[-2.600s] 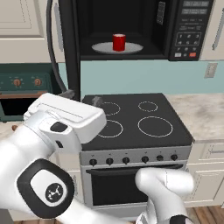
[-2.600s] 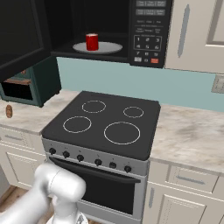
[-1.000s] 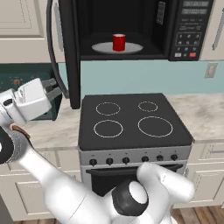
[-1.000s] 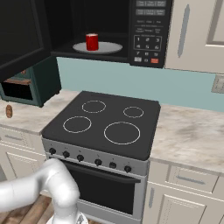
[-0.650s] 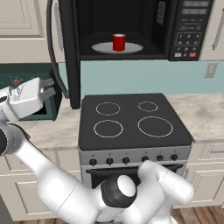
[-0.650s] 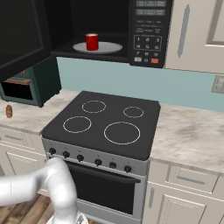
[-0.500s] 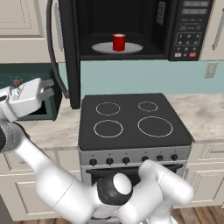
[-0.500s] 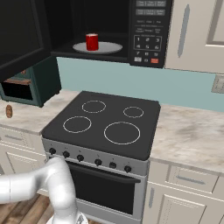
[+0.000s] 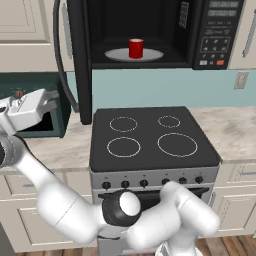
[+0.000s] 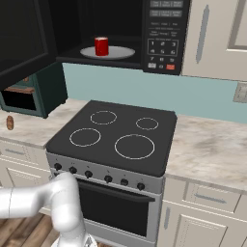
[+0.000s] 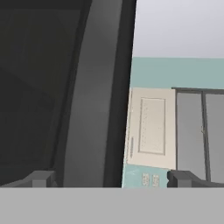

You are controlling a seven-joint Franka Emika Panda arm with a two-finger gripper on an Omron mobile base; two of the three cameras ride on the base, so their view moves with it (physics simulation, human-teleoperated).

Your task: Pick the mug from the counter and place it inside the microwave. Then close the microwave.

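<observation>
The red mug (image 9: 136, 48) (image 10: 101, 46) stands upright on the white turntable plate inside the open microwave (image 9: 150, 35) (image 10: 159, 34). The microwave's dark door (image 9: 80, 60) (image 10: 24, 34) (image 11: 39, 87) is swung out to the left. My gripper (image 9: 51, 99) (image 11: 111, 179) is open at the far left, level with the door's lower part and just outside it. In the hand view the door's grey edge rises between my wide-apart fingertips (image 11: 41, 178), and nothing is held. The marbled counter (image 9: 55, 145) (image 10: 207, 144) runs on both sides of the stove.
A black stovetop (image 9: 150, 137) (image 10: 116, 135) with ring burners sits below the microwave. A dark green toaster oven (image 9: 30, 107) (image 10: 29, 94) stands on the left counter, right behind my hand. A brown piece of bread (image 10: 9, 122) lies at the counter's left end.
My hand has swung from in front of the stove's left side to the left, outside the open door. Over the last second it barely shifts. The mug and door stay put.
</observation>
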